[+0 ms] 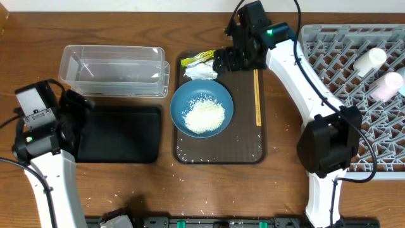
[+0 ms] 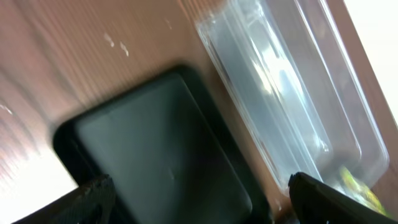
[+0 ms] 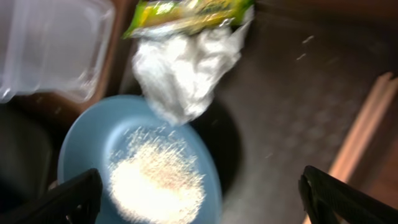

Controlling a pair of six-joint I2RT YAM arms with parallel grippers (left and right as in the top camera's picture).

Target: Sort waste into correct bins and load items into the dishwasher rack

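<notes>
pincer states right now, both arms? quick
Left pincer: open, holding nothing, over the black tray.
Right pincer: open, holding nothing, above the brown tray.

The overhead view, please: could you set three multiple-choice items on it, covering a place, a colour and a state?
1. Where do the chopsticks lie?
A) in the rack
B) on the brown tray, right of the bowl
C) in the clear tub

2. What colour is the bowl holding the rice?
A) red
B) blue
C) white

3. How is the right gripper?
A) open, holding nothing
B) shut on the tissue
C) shut on a cup

Answers:
1 B, they lie along the tray's right side.
2 B, its rim shows blue around the rice.
3 A, its fingers stand wide apart above the tray.
</notes>
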